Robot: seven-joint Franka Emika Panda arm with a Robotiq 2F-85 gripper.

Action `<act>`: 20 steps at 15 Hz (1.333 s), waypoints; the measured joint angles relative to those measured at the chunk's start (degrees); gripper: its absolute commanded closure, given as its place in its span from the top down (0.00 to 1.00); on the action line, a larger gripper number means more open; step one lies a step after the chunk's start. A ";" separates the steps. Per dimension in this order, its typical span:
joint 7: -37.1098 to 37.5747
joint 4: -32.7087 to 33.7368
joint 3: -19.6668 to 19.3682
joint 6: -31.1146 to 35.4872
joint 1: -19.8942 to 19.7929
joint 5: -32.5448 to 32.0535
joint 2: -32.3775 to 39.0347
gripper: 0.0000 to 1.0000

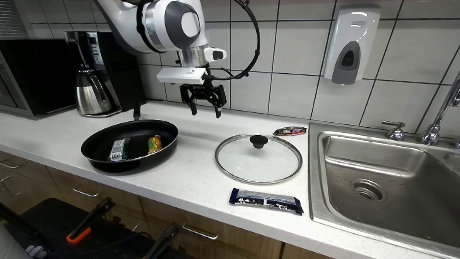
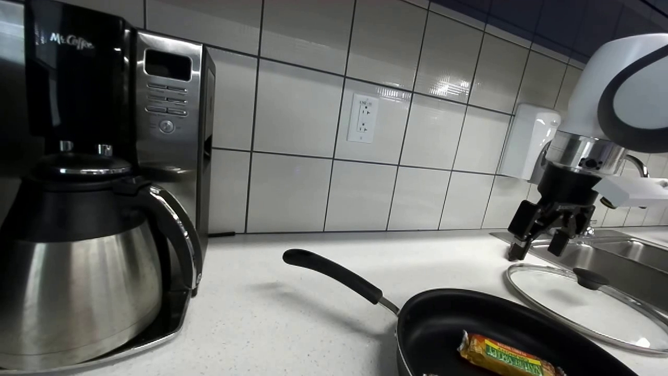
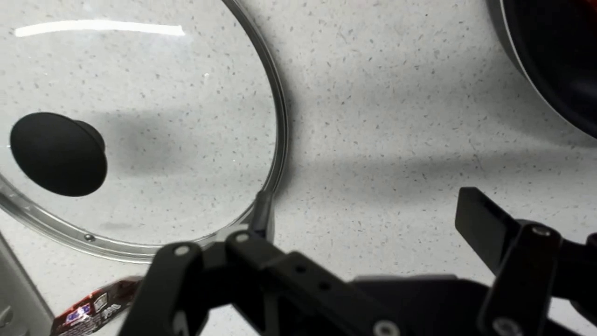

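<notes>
Glass with a metal rim, the lid (image 1: 248, 163) lies flat, knob (image 1: 258, 141) up, on the worktop (image 1: 201, 180) between the pan (image 1: 125, 166) and the sink (image 1: 317, 201). My fingers (image 1: 218, 112) are spread wide with nothing between them, hanging over the worktop near the side of the lid that faces the pan; in the wrist view one fingertip (image 3: 263, 212) crosses the lid's rim, but I read that as overlap, not contact, since both exterior views show the fingers raised. I expect the lid to be stiff, moderately heavy, slick on the glass and breakable if knocked. Its black knob looks the surest hold: it stands proud, and a level pinch around it should keep the disc from tipping, while the rim sits too low for an easy grip. As for edges, the sink runs just beside the lid, a wrapped bar (image 1: 290, 131) sits close by toward the tiles (image 1: 251, 90), and a dark blue bar (image 1: 266, 200) lies on the other side, near the worktop's front edge. Most room, I judge, is over the strip between lid and pan, bounded by the pan's raised wall.
</notes>
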 measured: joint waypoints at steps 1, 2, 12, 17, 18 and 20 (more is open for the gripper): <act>1.67 0.35 -0.17 0.00 -0.01 -0.58 0.33 1.00; 3.20 0.85 -0.49 -0.02 -0.04 -0.94 0.77 1.00; 6.29 12.26 -5.53 -0.84 -3.10 -0.01 9.41 1.00; 5.78 20.40 -5.96 -2.97 -5.23 3.27 15.80 1.00; 5.78 21.89 -6.01 -3.42 -5.73 3.86 16.94 1.00; 5.88 24.65 -6.38 -4.63 -6.71 5.05 18.94 1.00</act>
